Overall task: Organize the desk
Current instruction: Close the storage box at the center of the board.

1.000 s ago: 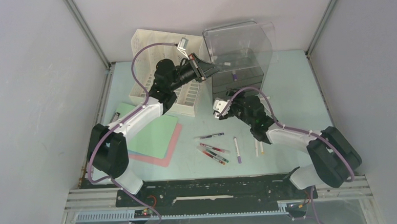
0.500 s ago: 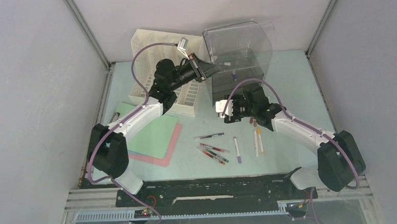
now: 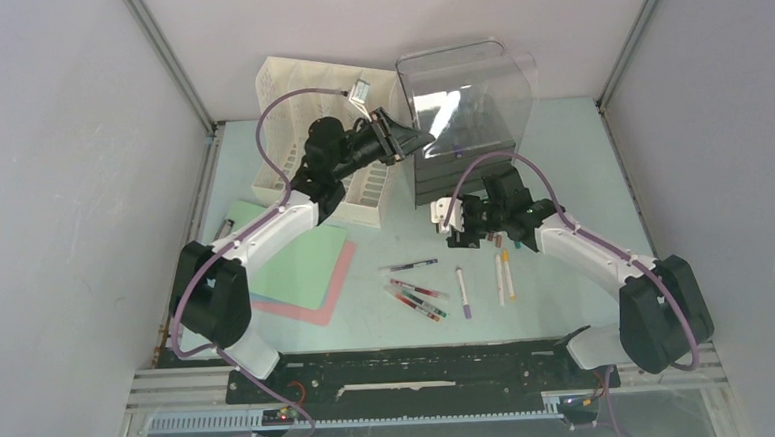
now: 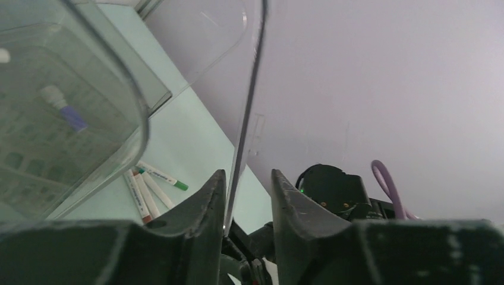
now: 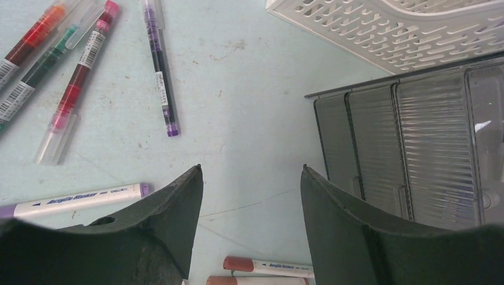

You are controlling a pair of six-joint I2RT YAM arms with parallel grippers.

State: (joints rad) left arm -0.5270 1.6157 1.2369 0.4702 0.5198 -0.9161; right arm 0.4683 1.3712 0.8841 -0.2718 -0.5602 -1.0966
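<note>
we log left gripper [image 4: 248, 173] slightly parted astride clear lid [image 4: 252, 77] edge, right gripper [image 5: 249, 172] open above desk [image 5: 249, 119]

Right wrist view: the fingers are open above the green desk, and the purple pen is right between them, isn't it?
Not quite. The right gripper does have its fingers open above the desk, but only bare desk and some white markers show between them. The purple pen lies flat on the desk, beyond the fingers and off to one side. The right wrist view shows this.
</note>
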